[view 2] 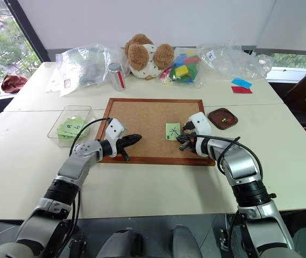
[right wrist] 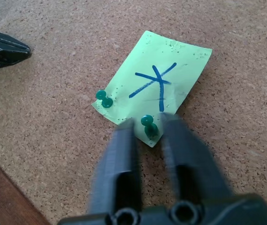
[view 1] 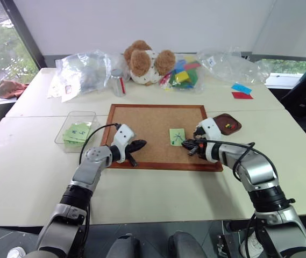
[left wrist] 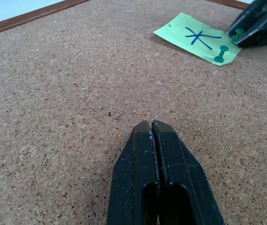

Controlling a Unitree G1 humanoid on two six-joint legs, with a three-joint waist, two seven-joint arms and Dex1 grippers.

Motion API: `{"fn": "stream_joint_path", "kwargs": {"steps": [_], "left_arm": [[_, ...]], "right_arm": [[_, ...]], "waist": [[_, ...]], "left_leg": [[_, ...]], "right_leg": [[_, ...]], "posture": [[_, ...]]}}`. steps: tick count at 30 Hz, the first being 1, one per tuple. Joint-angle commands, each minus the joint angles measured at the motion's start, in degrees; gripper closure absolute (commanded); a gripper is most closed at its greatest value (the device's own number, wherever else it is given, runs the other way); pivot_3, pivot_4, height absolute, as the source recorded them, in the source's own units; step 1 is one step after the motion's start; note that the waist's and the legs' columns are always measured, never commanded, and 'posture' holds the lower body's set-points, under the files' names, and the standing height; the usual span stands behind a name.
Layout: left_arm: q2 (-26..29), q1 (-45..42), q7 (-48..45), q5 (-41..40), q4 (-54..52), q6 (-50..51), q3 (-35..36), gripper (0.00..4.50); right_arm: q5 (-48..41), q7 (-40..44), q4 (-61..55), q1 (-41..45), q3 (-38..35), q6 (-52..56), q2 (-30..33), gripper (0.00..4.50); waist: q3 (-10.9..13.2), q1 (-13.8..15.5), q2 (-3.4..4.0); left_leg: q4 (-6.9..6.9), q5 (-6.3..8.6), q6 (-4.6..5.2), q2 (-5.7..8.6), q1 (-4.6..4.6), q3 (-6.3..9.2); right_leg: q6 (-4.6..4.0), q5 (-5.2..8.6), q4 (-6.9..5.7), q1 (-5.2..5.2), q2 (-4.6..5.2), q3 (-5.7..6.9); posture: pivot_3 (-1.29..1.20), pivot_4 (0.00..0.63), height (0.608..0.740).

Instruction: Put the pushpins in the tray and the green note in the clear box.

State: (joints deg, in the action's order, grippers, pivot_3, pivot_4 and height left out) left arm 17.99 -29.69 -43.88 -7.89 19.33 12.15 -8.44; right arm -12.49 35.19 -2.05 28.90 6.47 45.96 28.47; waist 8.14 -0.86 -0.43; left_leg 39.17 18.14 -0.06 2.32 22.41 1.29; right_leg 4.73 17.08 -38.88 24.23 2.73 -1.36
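1. Green note [right wrist: 156, 86], marked with a blue X, lies flat on the corkboard [view 1: 142, 126], toward the board's right half. Two green pushpins hold its near edge: one [right wrist: 104, 98] at the corner, one [right wrist: 148, 124] further along the same edge.
2. Right gripper [right wrist: 148, 129] is down at that near edge of the note. Its two black fingers sit narrow, closing on either side of the second pushpin, not yet pinching its head; pin still stuck in the board.
3. Left gripper [left wrist: 152, 129] rests low over bare cork on the board's left half, well apart from the note. Fingers pressed fully together, nothing between them.
4. Dark tray [view 1: 236, 125] sits on the table just off the board's right edge, near its far corner; small coloured specks inside, too small to identify.
5. Clear box [view 1: 91, 115] sits off the board's left edge, with green notes [view 1: 77, 132] already inside.
6. Beyond the board's far edge: teddy bear [view 1: 144, 60], crinkled plastic bags [view 1: 85, 70], blue and red papers [view 1: 241, 91].
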Motion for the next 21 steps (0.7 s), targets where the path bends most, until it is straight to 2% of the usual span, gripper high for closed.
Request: {"fn": "stream_joint_path", "kwargs": {"steps": [1, 15, 19, 21], "left_arm": [[0.7, 2.2, -0.6, 1.8, 2.3, 2.2, -1.8, 4.5], [1.4, 2.6, -1.5, 3.2, 3.2, 3.6, -3.6, 4.5], [1.3, 2.4, -1.7, 3.3, 3.4, 3.5, -3.7, 4.5], [1.2, 2.3, -1.7, 3.4, 3.5, 3.5, -3.8, 4.5]], "right_arm": [[-0.5, 0.2, -1.8, 1.6, -0.7, -0.3, -0.1, 4.44], [-4.6, -0.8, -10.5, 5.7, -7.2, 7.7, 2.5, 4.44], [-4.3, -2.3, -7.0, 8.2, -10.5, 6.5, 3.7, 4.44], [-2.1, -3.8, 0.1, 10.5, -11.9, 2.4, 5.4, 4.44]], "waist": [[0.0, 0.0, 0.0], [-0.1, 0.1, -0.04], [-0.1, 0.1, -0.04], [-0.1, 0.1, -0.04]], "left_leg": [[0.0, 0.0, 0.0, 0.0, 0.0, 0.0], [-0.01, 0.0, 0.01, 0.0, 0.0, 0.02], [-0.03, 0.01, 0.01, 0.0, 0.0, 0.02], [-0.02, 0.01, 0.02, 0.0, 0.0, 0.01]], "right_leg": [[0.0, 0.0, 0.0, 0.0, 0.0, 0.0], [0.0, 0.0, 0.01, -0.01, 0.0, 0.0], [0.0, 0.0, 0.05, -0.01, 0.01, 0.0], [0.0, 0.0, 0.09, -0.04, 0.01, -0.01]], "posture": [[0.0, 0.15, 0.74], [0.0, 0.15, 0.74], [0.0, 0.15, 0.74], [0.0, 0.15, 0.74]]}}
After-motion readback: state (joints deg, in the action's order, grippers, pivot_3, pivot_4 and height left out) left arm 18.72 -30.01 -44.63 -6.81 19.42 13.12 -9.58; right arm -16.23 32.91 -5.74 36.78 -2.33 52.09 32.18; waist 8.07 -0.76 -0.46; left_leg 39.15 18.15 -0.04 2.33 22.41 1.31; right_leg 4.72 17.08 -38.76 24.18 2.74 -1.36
